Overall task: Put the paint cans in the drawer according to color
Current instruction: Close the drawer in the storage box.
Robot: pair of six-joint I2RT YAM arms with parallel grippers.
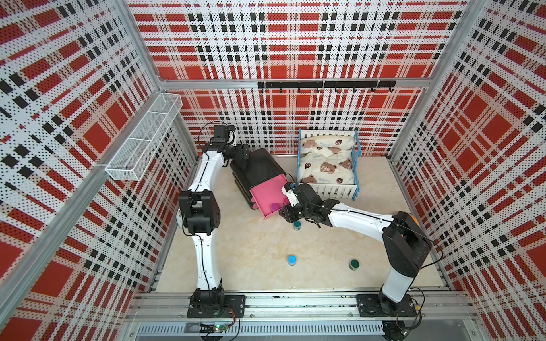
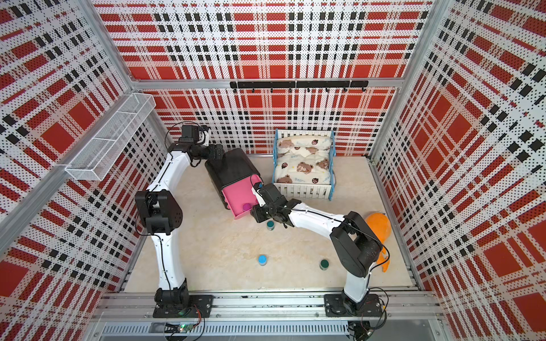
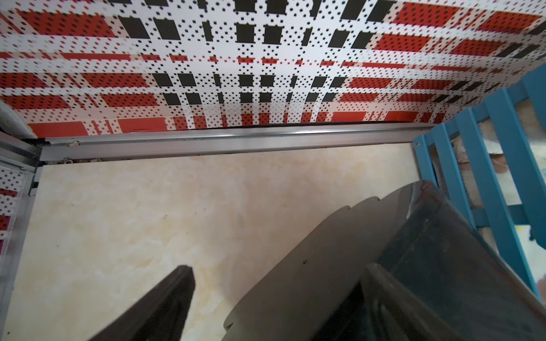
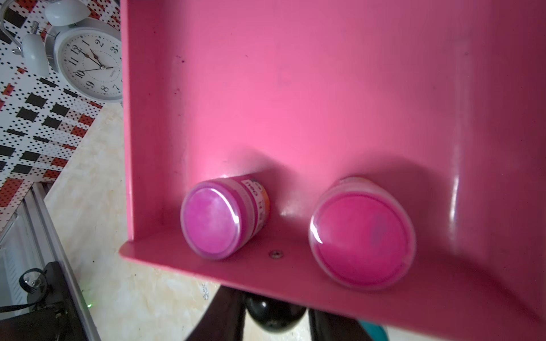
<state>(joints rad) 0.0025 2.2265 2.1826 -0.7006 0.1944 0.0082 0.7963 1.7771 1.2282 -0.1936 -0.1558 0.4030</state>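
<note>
Where the top drawer [image 1: 266, 192] stands pulled out of the black chest [image 1: 260, 166], its glossy pink tray lies open, and two small round jars sit inside against the front wall. In the right wrist view the corner pink jar [image 4: 218, 220] shows a flat magenta lid, a clear plastic side and a printed label. The other pink jar [image 4: 362, 236] sits a little apart from it.

Under that front wall, the right gripper [image 4: 274, 323] pinches the round black knob [image 4: 267, 310], with one dark finger on each side.

The chest has a shiny, rounded shell with wavy side edges, and it stands slanted on the table [image 1: 251, 245], which is smooth, cream and marble-like. At its rear corner the left gripper [image 1: 245, 153] has its fingers spread wide. In the left wrist view one finger [image 3: 171, 298] hangs free over the table, apart from the chest.

Three more jars stand on the table. The teal jar [image 1: 297, 226] is just beside the right wrist. The blue jar [image 1: 292, 259] and the dark green jar [image 1: 354, 263] are nearer the front, well apart from each other.

Beside the chest is a toy bed [image 1: 328, 162] with white slats, blue rails and a soft quilt printed with bears. A white wire basket [image 1: 144, 138] hangs on the perforated checked wall, and a black hook rail [image 1: 325, 84] runs along the back. A white alarm clock [image 4: 88, 65] appears in the right wrist view.
</note>
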